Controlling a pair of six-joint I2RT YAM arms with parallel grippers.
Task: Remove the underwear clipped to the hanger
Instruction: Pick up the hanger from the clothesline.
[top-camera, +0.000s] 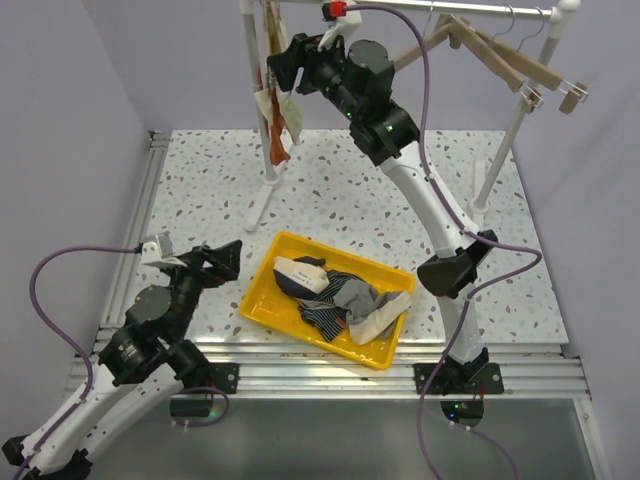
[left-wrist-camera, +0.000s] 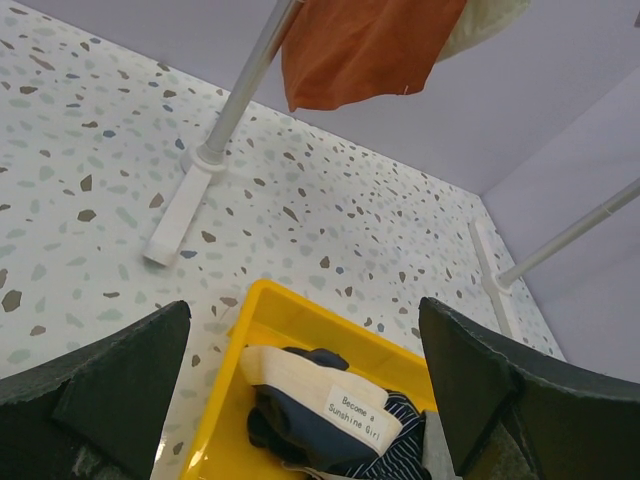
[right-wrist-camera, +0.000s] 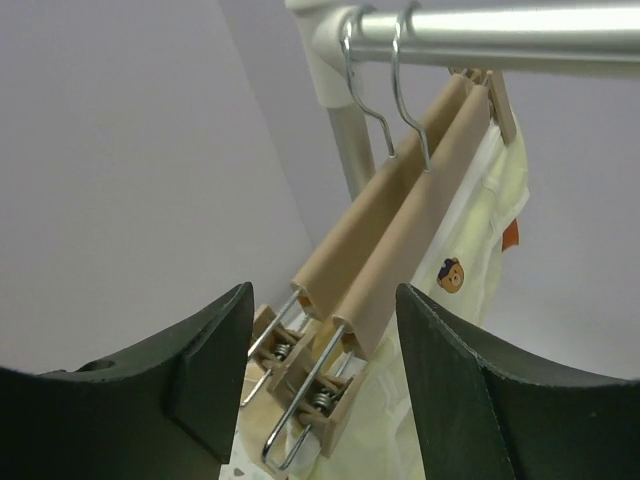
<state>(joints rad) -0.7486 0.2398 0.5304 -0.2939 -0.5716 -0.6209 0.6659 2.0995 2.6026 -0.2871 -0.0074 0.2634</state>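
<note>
Nearest me, the left gripper (top-camera: 215, 262) hangs low over the table (top-camera: 200, 180) beside the yellow tray (top-camera: 262, 268), fingers spread wide, holding nothing. In the tray lie navy, striped and grey-white briefs (top-camera: 335, 298). Farther back, the right gripper (top-camera: 285, 62) gapes open at the wooden hangers (right-wrist-camera: 385, 235), where cream briefs (right-wrist-camera: 470, 240) and orange-red briefs (left-wrist-camera: 365, 45) hang clipped

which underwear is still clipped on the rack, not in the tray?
The orange-red brief and pale cream brief hang from wooden clip hangers; the navy, striped and grey ones lie in the yellow tray.

Underwear (top-camera: 340, 298) in tray (top-camera: 262, 290) (rack (top-camera: 268, 150) behind)
</note>
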